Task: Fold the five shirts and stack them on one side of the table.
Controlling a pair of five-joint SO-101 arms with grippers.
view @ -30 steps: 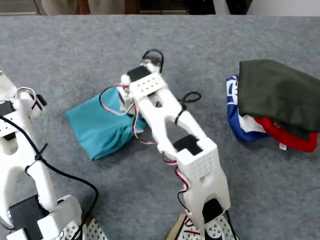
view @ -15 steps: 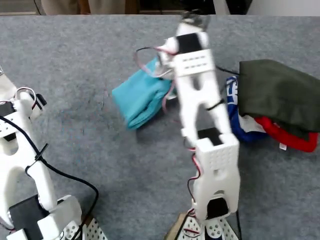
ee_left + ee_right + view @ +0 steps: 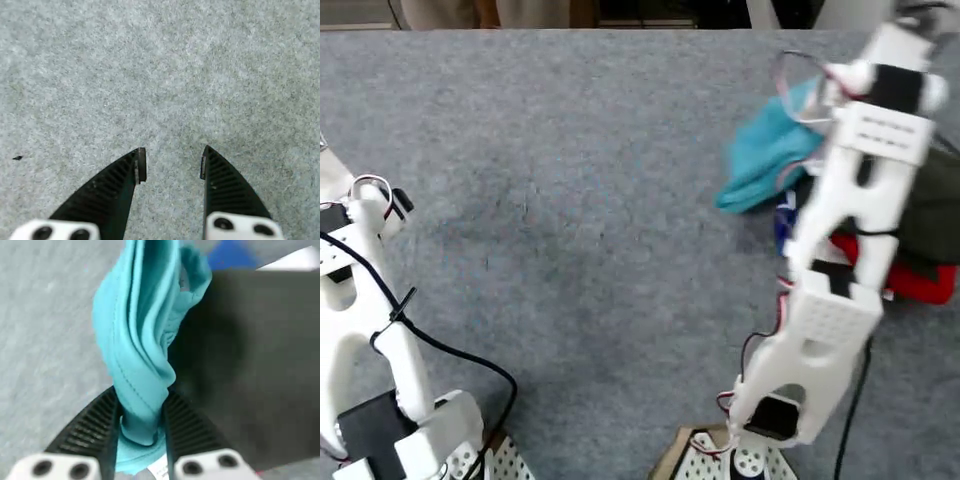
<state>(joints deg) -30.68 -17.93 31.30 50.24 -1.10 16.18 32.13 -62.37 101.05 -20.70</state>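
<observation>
The right gripper (image 3: 141, 399) is clamped tight on a bunched fold of the teal shirt (image 3: 142, 335), its two black ribbed fingers (image 3: 90, 427) pressed against the cloth on either side with only the fabric between them; the shirt hangs from that grip in long loose pleats, off the table (image 3: 570, 200); in the high view it sits at the far right, by the far-left corner of the pile of folded shirts, partly over bare grey surface and partly over the pile; whether it touches the pile cannot be told; the pile has a dark green shirt (image 3: 932, 210) on top, a red shirt (image 3: 920, 285) showing beneath its front edge and a blue shirt (image 3: 781, 228) peeping out at its left side; the right arm (image 3: 850, 250) stretches from its base at the table's front up to the pile; the left gripper (image 3: 171, 164) is parted by a moderate gap, holds nothing and hangs over plain grey tabletop; the left arm (image 3: 365, 300) stands at the table's left edge, well apart from the shirts.
</observation>
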